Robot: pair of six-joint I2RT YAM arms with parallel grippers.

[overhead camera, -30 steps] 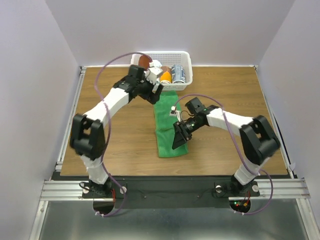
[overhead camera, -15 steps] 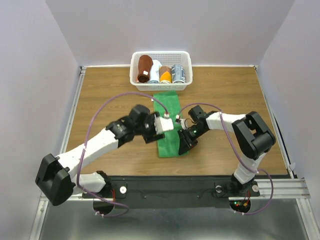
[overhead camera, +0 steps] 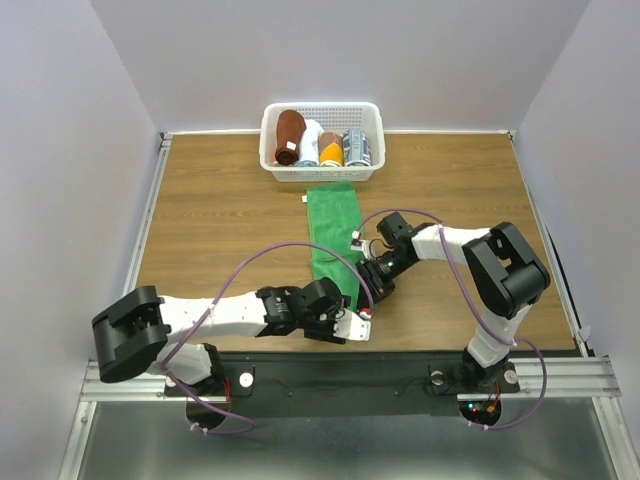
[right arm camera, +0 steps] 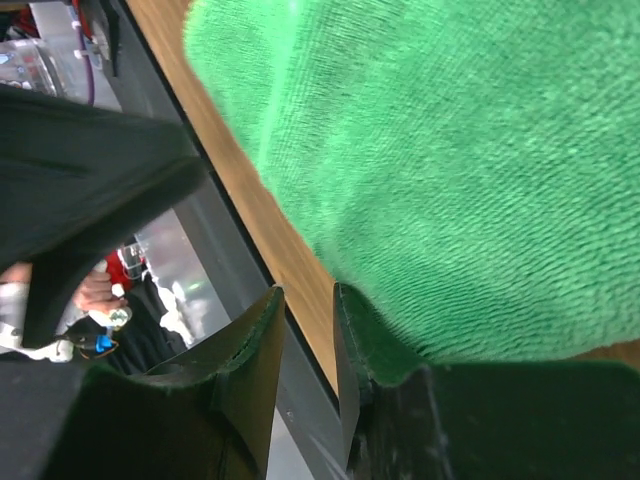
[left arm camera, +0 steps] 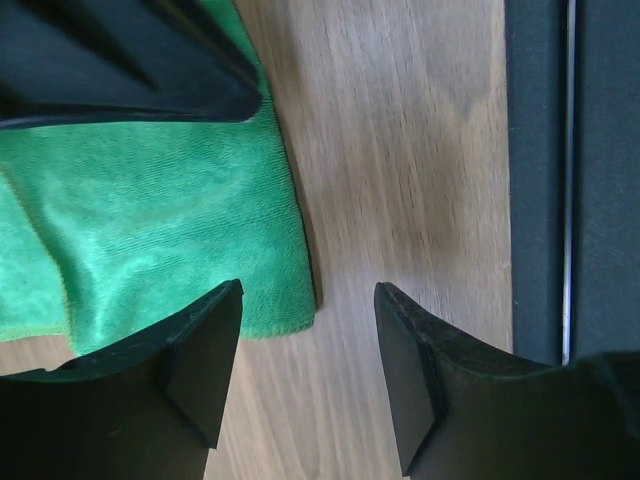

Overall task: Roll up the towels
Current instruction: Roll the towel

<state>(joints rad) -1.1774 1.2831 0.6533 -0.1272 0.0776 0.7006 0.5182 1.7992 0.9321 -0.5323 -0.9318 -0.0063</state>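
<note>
The bright green towel (overhead camera: 335, 225) lies flat and lengthwise on the table, running from the basket toward me. The reddish-brown towel (overhead camera: 289, 135) stands rolled in the basket. My left gripper (overhead camera: 352, 322) hovers low at the towel's near edge. In the left wrist view its jaws (left arm camera: 308, 295) are open with the green corner (left arm camera: 150, 220) between them. My right gripper (overhead camera: 372, 285) is at the towel's near right edge. Its jaws (right arm camera: 308, 290) stand narrowly apart with wood and the black table edge showing between them. Green cloth (right arm camera: 450, 150) lies against the outer side of one finger.
A white basket (overhead camera: 322, 107) at the far edge also holds a white roll (overhead camera: 312, 140), an orange roll (overhead camera: 331, 150) and a grey-patterned roll (overhead camera: 358, 148). The black table-edge rail (left arm camera: 540, 200) runs just past the left gripper. Purple cables loop over both arms.
My left arm swung from the basket down to the towel's near edge and its jaws narrowed. The right gripper slid to the near right edge and closed partway.
</note>
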